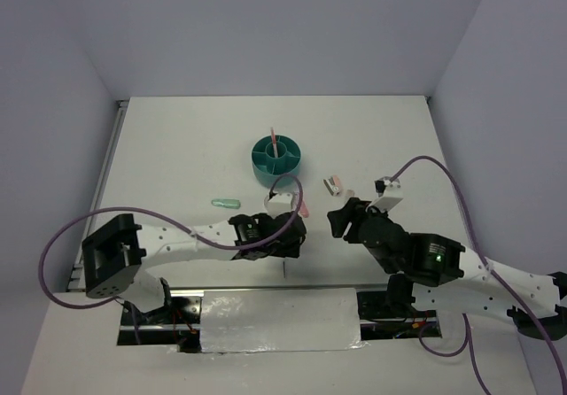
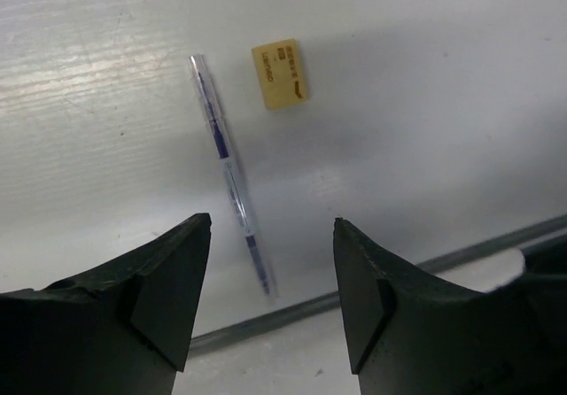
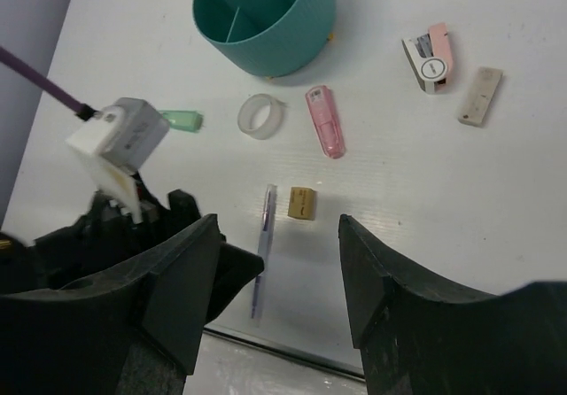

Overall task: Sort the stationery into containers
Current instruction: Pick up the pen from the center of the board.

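Note:
The teal organiser [image 1: 275,158] stands mid-table with a pink-red pen [image 1: 274,140] upright in it; it also shows in the right wrist view [image 3: 266,23]. The thin dark pen [image 2: 226,169] and the tiny yellow block [image 2: 281,74] lie on the table ahead of my left gripper [image 2: 272,225], which is open and empty above them. My right gripper [image 3: 279,227] is open and empty, and sees the same pen [image 3: 264,244] and block [image 3: 303,204]. Beyond lie the tape ring [image 3: 260,115], pink eraser [image 3: 324,120], mint-green capsule [image 3: 182,121], pink-white piece [image 3: 430,57] and beige piece [image 3: 479,96].
The two grippers hover close together near the table's front, left [image 1: 291,237] and right [image 1: 338,220]. The left arm's white camera block [image 3: 120,138] and purple cable sit at the left of the right wrist view. The table's front edge [image 2: 292,311] runs just past the pen.

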You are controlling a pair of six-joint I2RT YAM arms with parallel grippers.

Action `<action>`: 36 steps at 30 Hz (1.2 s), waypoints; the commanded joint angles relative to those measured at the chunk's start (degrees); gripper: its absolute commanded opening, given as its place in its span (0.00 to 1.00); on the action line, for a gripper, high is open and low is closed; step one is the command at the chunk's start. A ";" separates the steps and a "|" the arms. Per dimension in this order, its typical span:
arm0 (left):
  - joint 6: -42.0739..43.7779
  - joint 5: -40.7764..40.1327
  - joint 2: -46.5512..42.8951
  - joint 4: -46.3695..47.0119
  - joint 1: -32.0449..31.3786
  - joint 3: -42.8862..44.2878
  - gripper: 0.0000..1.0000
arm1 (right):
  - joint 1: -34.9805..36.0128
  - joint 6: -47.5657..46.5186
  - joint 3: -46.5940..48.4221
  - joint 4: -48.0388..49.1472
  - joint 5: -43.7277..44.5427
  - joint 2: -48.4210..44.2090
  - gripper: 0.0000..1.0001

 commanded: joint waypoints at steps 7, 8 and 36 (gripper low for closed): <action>-5.22 -7.82 11.99 -9.31 -1.88 9.13 0.64 | -0.45 -0.31 -1.58 -2.79 -0.80 -5.95 0.64; -5.31 -7.91 12.35 -9.58 -1.97 9.40 0.64 | -0.45 -0.49 -1.67 -2.62 -1.06 -6.04 0.64; -7.24 -1.32 14.48 0.79 0.14 -3.86 0.00 | -0.63 -3.74 -3.43 0.90 -3.62 -6.65 0.64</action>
